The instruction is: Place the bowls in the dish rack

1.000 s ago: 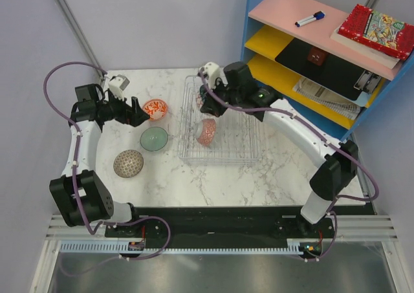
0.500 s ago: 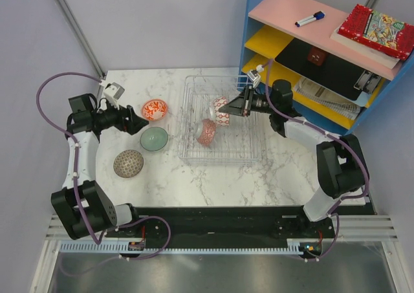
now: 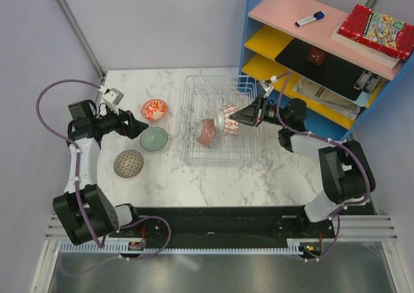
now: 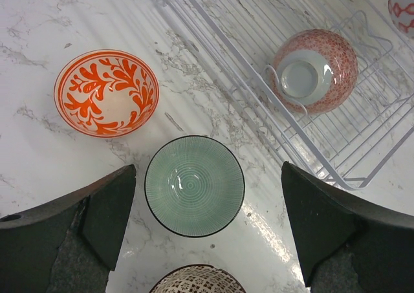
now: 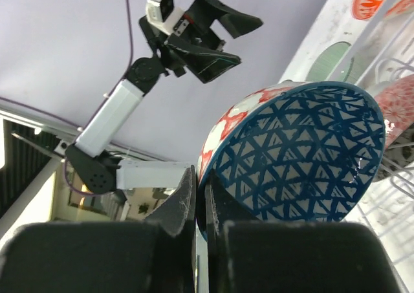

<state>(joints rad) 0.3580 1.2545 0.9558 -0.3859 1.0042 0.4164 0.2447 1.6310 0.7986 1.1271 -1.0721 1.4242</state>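
So, what is the dish rack made of, and where does it sit?

Thin silvery-white wire. It is a rectangular see-through tray with a grid bottom and low sides. It rests on the far middle part of a white marble table veined in grey.

And the bowls?

Five round, glossy bowls. A pink speckled bowl leans on its side in the rack's left half, its pale foot ring facing the left wrist camera. The right gripper has its fingers pinched together on the rim of a red-and-white bowl. It holds that bowl on edge over the middle of the rack, just right of the pink one. The bowl's inside is a lattice of blue triangles. Whether it touches the wire I cannot tell.

The rest?

Three stand upright on the marble, left of the rack. An orange leaf-patterned bowl is farthest. A finely ribbed green bowl is just nearer. A brown lattice bowl is nearest and leftmost.

The other gripper?

The left gripper hovers just left of the orange and green bowls, its black fingers spread wide, gripping nothing.

The room?

Plain lavender-grey walls. A blue shelf unit with one pink and two yellow shelves stands far right, beside the rack.
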